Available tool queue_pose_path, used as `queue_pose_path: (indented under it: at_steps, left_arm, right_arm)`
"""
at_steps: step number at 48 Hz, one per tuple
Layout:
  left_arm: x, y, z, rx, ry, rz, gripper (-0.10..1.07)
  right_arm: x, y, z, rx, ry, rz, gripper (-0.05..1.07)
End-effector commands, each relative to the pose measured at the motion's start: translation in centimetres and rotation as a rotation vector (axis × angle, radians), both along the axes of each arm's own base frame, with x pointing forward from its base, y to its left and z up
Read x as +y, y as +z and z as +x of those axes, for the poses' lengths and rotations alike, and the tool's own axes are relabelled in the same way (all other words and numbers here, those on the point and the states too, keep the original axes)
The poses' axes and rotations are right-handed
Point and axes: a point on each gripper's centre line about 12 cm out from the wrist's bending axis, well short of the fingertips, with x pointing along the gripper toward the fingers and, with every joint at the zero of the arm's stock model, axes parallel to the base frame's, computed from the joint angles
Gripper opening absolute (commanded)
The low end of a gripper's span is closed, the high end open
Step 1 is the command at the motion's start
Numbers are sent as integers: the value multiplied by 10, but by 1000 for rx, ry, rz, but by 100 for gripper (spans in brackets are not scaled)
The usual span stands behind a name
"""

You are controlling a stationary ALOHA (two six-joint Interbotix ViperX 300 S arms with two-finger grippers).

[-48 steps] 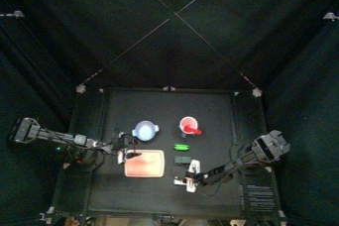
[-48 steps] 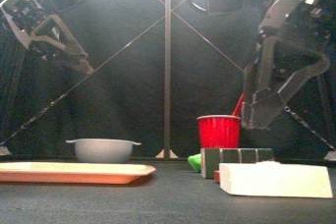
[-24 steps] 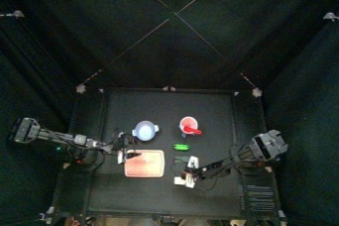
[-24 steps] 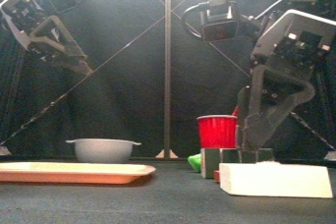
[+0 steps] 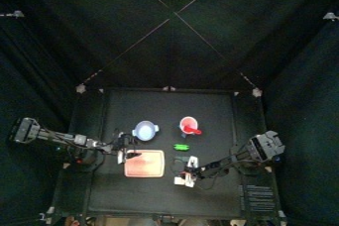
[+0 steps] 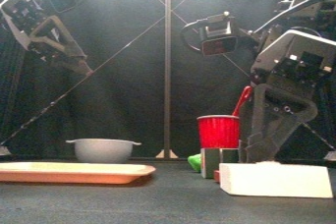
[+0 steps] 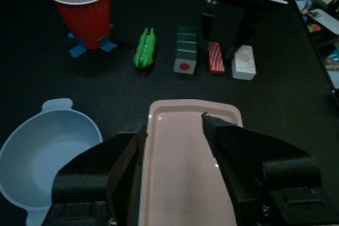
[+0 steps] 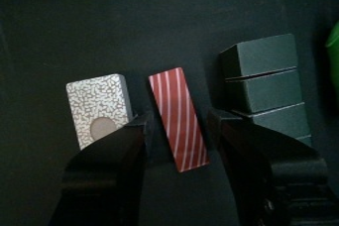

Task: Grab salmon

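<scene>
From its own wrist camera, the right gripper (image 8: 176, 136) hangs with fingers spread wide either side of the red-striped salmon block (image 8: 176, 118), which lies flat on the black bench (image 8: 79, 32) between a speckled white block (image 8: 99, 109) and a dark green block (image 8: 265, 86), not yet pinched. The left wrist camera adds what that view lacks: the left gripper (image 7: 176, 166) over a pink tray (image 7: 179, 136), fingers apart and empty, with a pale blue bowl (image 7: 47, 151), a red cup (image 7: 79, 2) and a green piece (image 7: 146, 47) nearby.
</scene>
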Motion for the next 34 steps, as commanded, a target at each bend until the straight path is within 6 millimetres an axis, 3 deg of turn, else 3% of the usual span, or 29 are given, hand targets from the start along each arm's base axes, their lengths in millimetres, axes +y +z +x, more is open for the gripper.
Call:
queue_pose_path:
  at_steps: [1, 34]
  left_arm:
    - [0, 4, 2, -11, 1, -1, 86]
    - [0, 4, 2, -11, 1, -1, 86]
  right_arm:
    - [-1, 7, 3, -22, -5, 11, 83]
    - [-5, -11, 2, 15, -13, 17, 80]
